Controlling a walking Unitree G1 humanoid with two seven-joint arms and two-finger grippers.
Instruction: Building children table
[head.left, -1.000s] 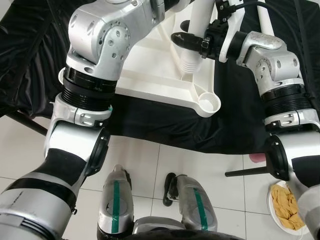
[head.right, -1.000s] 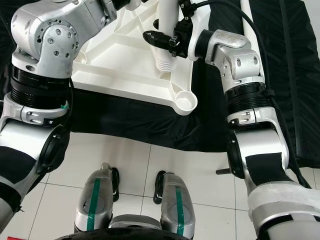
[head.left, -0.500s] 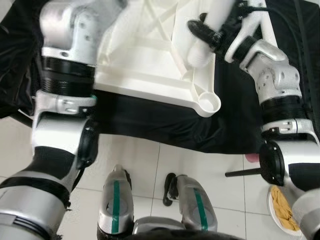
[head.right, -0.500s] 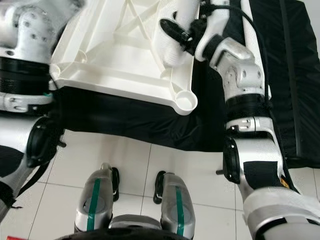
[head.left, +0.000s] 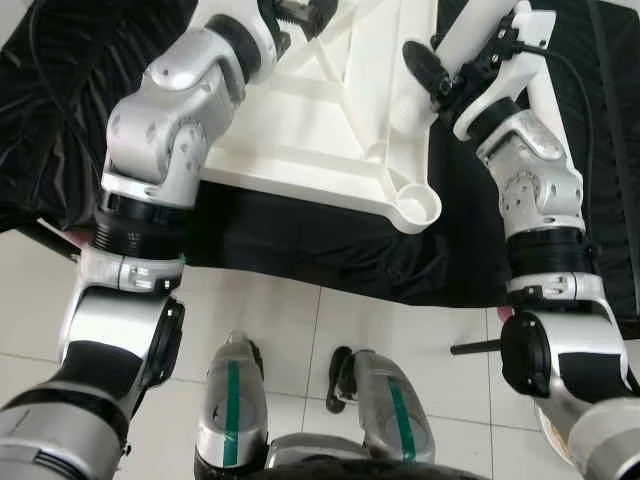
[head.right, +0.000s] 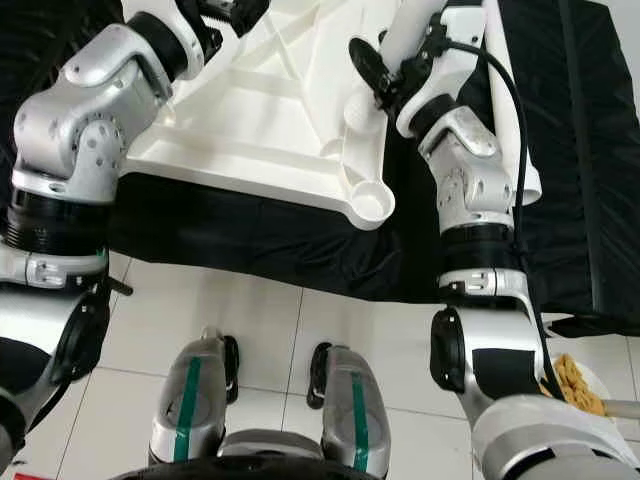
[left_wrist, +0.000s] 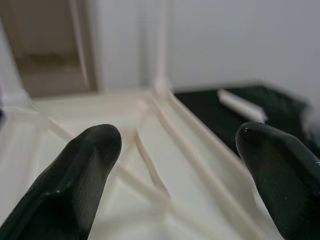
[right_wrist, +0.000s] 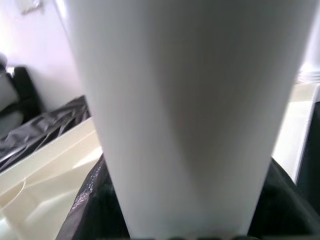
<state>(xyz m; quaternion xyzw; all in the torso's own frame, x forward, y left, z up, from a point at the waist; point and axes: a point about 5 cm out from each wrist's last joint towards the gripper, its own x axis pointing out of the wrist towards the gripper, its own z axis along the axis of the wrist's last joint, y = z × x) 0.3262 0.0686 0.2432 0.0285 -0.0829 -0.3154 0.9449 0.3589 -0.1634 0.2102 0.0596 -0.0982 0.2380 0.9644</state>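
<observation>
While the white tabletop (head.left: 330, 120) is lying upside down on a black cloth (head.left: 300, 250), its ribbed underside facing up, the right end effector (head.left: 440, 75) is gripping a white table leg (head.left: 470, 25) firmly between its black fingers (head.left: 420, 62). The leg is tilting, with its ribbed lower end (head.right: 362, 105) hovering just over the tabletop's right rim, at about one o'clock from the robot's feet (head.left: 310, 410). In the right wrist view the leg (right_wrist: 185, 110) is standing between the clenched fingers, with the cream tabletop (right_wrist: 45, 170) showing behind it.

An open round socket (head.left: 419, 207) is sitting at the tabletop's near right corner, at about six o'clock from the leg's end and near it, not touching.

The left end effector (head.right: 225, 12) is reaching over the tabletop's far left part, at about twelve o'clock from the feet. In the left wrist view its two fingers (left_wrist: 80, 175) are standing apart, released, holding nothing, above the diagonal ribs (left_wrist: 150, 165) of the underside.

A second white leg (head.right: 505, 90) is lying on the cloth beyond the right arm. On the tiled floor (head.left: 300, 320) at about four o'clock, a plate of yellowish chips (head.right: 580, 385) is resting.
</observation>
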